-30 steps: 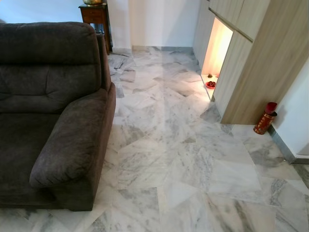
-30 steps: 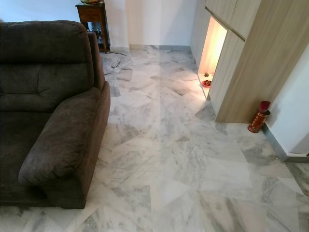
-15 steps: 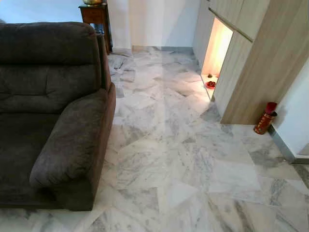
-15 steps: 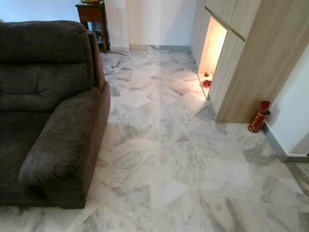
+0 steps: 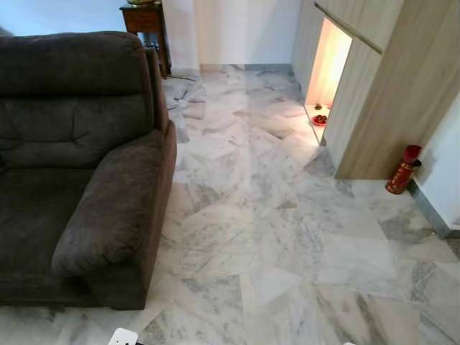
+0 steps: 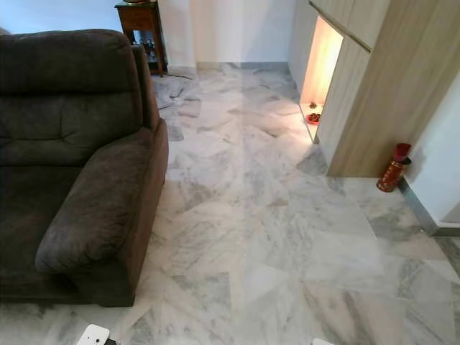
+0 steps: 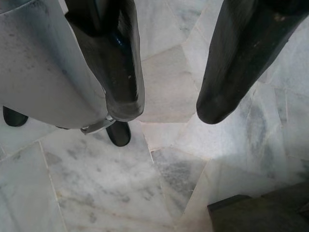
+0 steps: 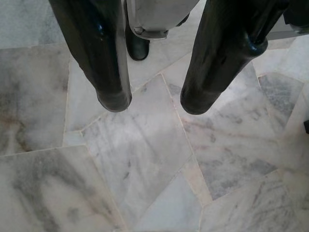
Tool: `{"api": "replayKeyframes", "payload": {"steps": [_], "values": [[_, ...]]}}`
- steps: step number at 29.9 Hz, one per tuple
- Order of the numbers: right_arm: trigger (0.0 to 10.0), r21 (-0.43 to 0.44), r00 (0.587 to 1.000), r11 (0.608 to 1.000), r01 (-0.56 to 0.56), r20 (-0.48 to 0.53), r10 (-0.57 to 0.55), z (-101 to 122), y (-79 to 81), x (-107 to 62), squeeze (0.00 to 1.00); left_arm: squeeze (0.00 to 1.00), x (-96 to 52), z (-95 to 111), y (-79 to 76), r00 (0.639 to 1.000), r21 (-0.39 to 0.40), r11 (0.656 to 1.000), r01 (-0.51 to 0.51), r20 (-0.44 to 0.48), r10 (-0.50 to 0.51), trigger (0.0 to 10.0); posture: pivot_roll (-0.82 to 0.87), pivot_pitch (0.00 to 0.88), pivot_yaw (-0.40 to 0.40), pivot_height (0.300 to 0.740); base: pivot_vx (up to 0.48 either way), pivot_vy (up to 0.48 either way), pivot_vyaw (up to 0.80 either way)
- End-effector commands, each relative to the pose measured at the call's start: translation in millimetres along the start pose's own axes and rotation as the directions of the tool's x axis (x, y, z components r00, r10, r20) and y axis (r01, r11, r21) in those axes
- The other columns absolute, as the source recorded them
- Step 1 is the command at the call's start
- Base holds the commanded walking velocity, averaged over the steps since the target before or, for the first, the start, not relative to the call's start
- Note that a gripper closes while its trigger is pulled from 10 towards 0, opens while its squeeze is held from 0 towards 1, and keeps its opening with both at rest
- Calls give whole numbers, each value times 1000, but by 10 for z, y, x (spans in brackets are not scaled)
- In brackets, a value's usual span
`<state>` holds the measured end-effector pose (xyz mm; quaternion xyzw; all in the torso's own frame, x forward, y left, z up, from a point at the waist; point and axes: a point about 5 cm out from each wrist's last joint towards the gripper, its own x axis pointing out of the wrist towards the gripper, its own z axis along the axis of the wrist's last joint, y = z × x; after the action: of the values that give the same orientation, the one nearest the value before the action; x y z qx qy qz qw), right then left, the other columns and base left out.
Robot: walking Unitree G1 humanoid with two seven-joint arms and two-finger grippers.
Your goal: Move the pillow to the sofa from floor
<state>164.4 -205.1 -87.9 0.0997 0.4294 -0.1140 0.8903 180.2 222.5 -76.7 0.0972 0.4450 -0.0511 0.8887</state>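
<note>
- We see the sofa (image 5: 79,165) at nine o'clock on the marble floor (image 5: 273,215); we cannot make out the pillow
- Our left gripper (image 7: 166,108) hangs over the floor, fingers apart, holding nothing
- Our right gripper (image 8: 154,104) hangs likewise, fingers apart
- A red can (image 5: 402,170) stands at two o'clock beside the wooden cabinet (image 5: 388,79)

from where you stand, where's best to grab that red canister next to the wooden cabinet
Grip the red canister around its round body, about mid-height, fingers level. It stands upright on the floor, with the wooden cabinet close on one side and the white wall behind it, so coming in from the open floor side looks safest.
</note>
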Motion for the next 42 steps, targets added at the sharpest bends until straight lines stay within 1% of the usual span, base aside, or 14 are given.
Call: {"api": "replayKeyframes", "payload": {"steps": [1, 6, 11, 12, 13, 16, 17, 18, 21, 25, 27, 31, 36, 42], "values": [[10000, 7, 1000, 1000, 4, -13, -4, -23, -8, -4, 0, 0, -9, -79, -32, 999, 4, 1000, 6, -38, -6, 10000, -31, 47, 29, 740, 0, 0, 0], [10000, 13, 1000, 1000, 9, -11, -9, -14, -31, -4, 0, 0, -15, -142, -79, 998, 1, 1000, 14, -63, -14, 10000, -33, 47, 24, 740, 0, 0, 0], [10000, 8, 1000, 1000, 12, -13, -11, -15, -46, -6, 0, 0, -25, -184, -62, 996, -10, 1000, 3, -84, -4, 10000, -31, 48, 21, 740, 0, 0, 0], [10000, -15, 1000, 1000, 11, -17, -12, -18, -49, -7, 0, 0, -31, -204, -57, 996, -11, 1000, -1, -91, 0, 10000, -30, 50, 20, 740, 0, 0, 0], [10000, -15, 1000, 1000, 11, -17, -12, -18, -49, -7, 0, 0, -31, -204, -57, 996, -11, 1000, -1, -91, 0, 10000, -30, 50, 20, 740, 0, 0, 0], [10000, -50, 1000, 999, 6, -12, -6, -11, -48, -7, 0, 0, -41, -241, -49, 994, 0, 1000, -7, -107, 7, 10000, -30, 55, 20, 740, 0, 0, 0], [10000, -66, 1000, 998, 7, -18, -8, -18, -48, -8, 0, 0, -44, -249, -48, 994, -4, 1000, -8, -108, 7, 10000, -32, 55, 21, 740, 0, 0, 581], [10000, -104, 1000, 995, 8, -19, -10, -22, -46, -9, 0, 0, -48, -257, -48, 995, -26, 1000, -7, -103, 4, 10000, -34, 57, 21, 740, 0, 0, 800], [10000, -66, 1000, 998, 15, -19, -17, -34, -50, -12, 0, 0, -59, -284, -39, 994, -23, 1000, -7, -106, 5, 10000, -34, 59, 21, 740, 0, 0, 800], [10000, -63, 1000, 998, 13, -24, -15, -44, -55, -14, 0, 0, -69, -309, -27, 994, -16, 1000, -6, -112, 4, 10000, -34, 62, 21, 740, 0, 0, 652], [10000, -41, 999, 999, 18, -29, -20, -57, -62, -17, 0, 0, -80, -326, -2, 993, -22, 1000, -12, -115, 9, 10000, -33, 63, 18, 740, 0, 0, 0], [10000, -44, 999, 999, 17, -32, -18, -64, -67, -20, 0, 0, -91, -346, 26, 993, -23, 1000, -15, -121, 12, 10000, -31, 65, 18, 740, 0, 0, 0], [10000, -34, 999, 999, 16, -35, -17, -69, -71, -20, 0, 0, -102, -366, 59, 991, -43, 999, -24, -131, 18, 10000, -30, 66, 17, 740, 0, 0, 0], [10000, -32, 999, 999, 17, -40, -18, -77, -69, -21, 0, 0, -100, -361, 64, 991, -32, 999, -26, -133, 22, 10000, -31, 67, 19, 740, 0, 0, 0]]}}
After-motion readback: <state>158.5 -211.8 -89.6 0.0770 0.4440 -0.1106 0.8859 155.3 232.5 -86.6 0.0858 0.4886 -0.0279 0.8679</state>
